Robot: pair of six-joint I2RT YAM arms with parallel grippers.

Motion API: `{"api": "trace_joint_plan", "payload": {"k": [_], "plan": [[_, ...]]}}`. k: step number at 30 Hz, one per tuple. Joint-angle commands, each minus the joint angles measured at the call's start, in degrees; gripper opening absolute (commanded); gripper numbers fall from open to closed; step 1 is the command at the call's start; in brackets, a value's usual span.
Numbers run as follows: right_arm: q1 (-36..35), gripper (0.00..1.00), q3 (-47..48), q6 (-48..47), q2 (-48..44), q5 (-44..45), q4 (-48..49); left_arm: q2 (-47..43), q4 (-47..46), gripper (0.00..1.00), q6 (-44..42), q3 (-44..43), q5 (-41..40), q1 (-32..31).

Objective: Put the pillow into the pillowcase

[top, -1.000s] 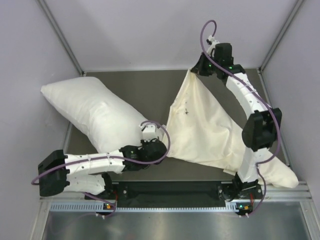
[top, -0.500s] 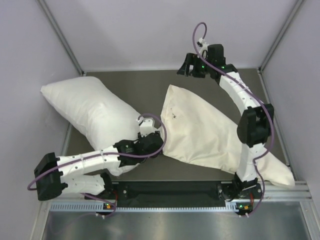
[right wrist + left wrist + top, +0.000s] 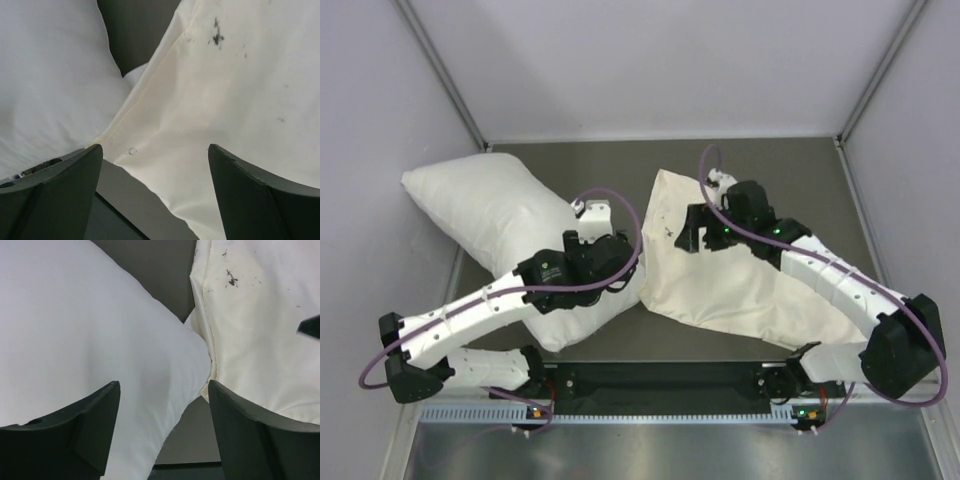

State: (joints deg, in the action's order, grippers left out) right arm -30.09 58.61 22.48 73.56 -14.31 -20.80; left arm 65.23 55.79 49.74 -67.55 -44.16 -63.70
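The plump white pillow (image 3: pixel 480 205) lies at the left of the table, its near corner under my left arm. The cream pillowcase (image 3: pixel 745 290) lies flat and wrinkled to its right, with dark specks near its far left corner. Pillow and pillowcase touch where their edges meet. My left gripper (image 3: pixel 622 272) hangs open over that meeting point, with the pillow (image 3: pixel 75 330) on its left, the pillowcase (image 3: pixel 260 340) on its right, and nothing between the fingers. My right gripper (image 3: pixel 692 235) is open above the pillowcase's left edge (image 3: pixel 225 100) and holds nothing.
A dark grey mat (image 3: pixel 620 170) covers the table, bounded by pale walls and metal frame posts. The black base rail (image 3: pixel 660 380) runs along the near edge. The pillowcase's right end reaches the near right corner beside the right arm's base.
Both grippers opened. The right one let go of the pillowcase's raised far corner, the cloth dropped flat, and the arm came down over it. The left arm rose higher above the pillow.
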Motion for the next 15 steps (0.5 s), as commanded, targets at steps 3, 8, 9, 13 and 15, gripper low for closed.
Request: {"api": "trace_joint_plan", "payload": {"k": [3,8,9,13,15], "plan": [[-7.78,0.87,-3.41,4.59,0.09,7.70,4.80,7.53,11.79,0.86,-11.12,-10.31,-0.07,2.79],[-8.06,0.87,-6.39,6.43,-1.83,10.52,4.98,15.79,11.11,0.99,-18.52,-11.30,2.66,7.70],[-7.97,0.87,-7.01,7.22,-2.54,12.35,4.89,16.50,7.35,0.99,-22.10,-10.68,4.07,8.76],[-6.40,0.90,-9.38,8.63,-6.14,17.29,1.82,21.07,3.01,0.91,-26.79,-7.08,10.50,14.38],[-3.25,0.90,-10.35,9.51,-8.42,19.04,-0.81,24.14,3.80,0.78,-25.13,-5.32,9.27,15.71]]}}
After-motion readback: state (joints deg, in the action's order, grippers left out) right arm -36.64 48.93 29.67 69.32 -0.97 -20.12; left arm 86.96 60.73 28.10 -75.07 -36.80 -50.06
